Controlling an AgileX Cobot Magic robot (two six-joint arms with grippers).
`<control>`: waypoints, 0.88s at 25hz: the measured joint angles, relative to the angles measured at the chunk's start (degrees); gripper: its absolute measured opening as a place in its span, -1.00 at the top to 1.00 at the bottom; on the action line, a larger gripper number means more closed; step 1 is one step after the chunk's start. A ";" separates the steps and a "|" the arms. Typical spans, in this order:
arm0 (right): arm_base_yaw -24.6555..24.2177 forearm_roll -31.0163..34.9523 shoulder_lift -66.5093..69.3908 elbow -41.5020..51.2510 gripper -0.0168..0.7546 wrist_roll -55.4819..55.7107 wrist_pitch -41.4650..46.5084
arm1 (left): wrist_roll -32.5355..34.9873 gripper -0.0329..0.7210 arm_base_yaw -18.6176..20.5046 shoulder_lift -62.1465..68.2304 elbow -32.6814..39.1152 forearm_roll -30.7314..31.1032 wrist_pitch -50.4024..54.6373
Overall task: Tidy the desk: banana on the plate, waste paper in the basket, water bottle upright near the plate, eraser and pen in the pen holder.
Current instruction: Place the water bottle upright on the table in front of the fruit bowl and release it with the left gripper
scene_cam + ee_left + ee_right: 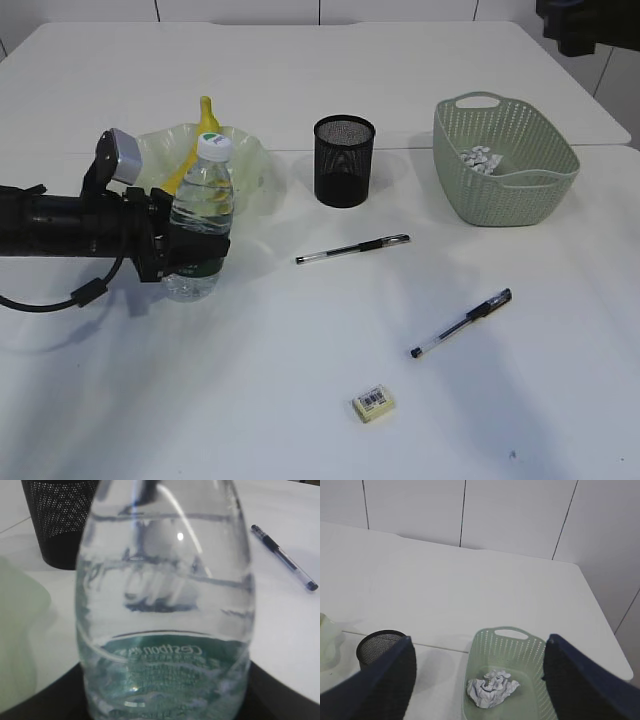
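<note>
Desk [300, 420] contents by count: one water bottle [201, 215], one banana [196, 140], one plate [250, 160], one black mesh pen holder [344, 160], one green basket [505, 165], one ball of waste paper [482, 158], two pens, and one eraser [373, 403].

The left gripper [185, 245] reaches in from the left and is clasped around the lower half of the bottle, which stands upright just in front of the plate. The banana lies on the plate, partly hidden behind the bottle, with only its tip and one side showing. The paper ball sits inside the basket, mostly screened by the near wall in the exterior view and clearer from the right wrist. One pen [352, 249] lies in front of the holder; the other pen [462, 323] lies farther right, and the eraser rests nearest the camera, apart from both.

In the left wrist view the bottle fills nearly the whole picture, its label seen reversed through the water. The right gripper [477, 680] hangs high above the basket with its jaws spread wide, gripping nothing; its arm is cut off at the top right corner of the exterior view. The holder looks empty.
</note>
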 joint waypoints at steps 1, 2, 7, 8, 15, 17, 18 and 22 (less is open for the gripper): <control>0.00 0.00 0.00 0.00 -0.56 0.00 0.00 | 0.00 -0.23 0.00 0.00 0.00 0.24 -0.07; 0.00 0.00 0.00 0.00 -0.56 0.00 0.00 | 0.00 -0.23 0.00 0.00 0.00 0.24 -0.07; 0.00 0.00 0.00 0.00 -0.56 0.00 -0.26 | -0.18 -0.23 0.00 0.00 0.00 0.59 -0.12; 0.00 0.00 0.00 0.00 -0.56 0.00 -0.26 | -0.18 -0.23 0.00 0.00 0.00 0.71 -0.23; 0.00 0.00 0.00 0.00 -0.56 0.00 -0.26 | -0.59 -0.23 0.00 0.03 0.00 0.99 -0.90; 0.00 0.00 0.00 0.00 -0.56 0.00 -0.26 | -0.59 -0.23 0.00 0.71 -0.04 1.09 -0.90; 0.00 0.00 0.00 0.00 -0.56 0.00 -0.26 | -0.59 -0.23 0.00 1.14 -0.26 0.82 -0.36; 0.00 0.00 0.00 0.00 -0.56 -0.11 -0.26 | -0.80 -0.23 0.00 2.24 -0.36 -0.09 1.76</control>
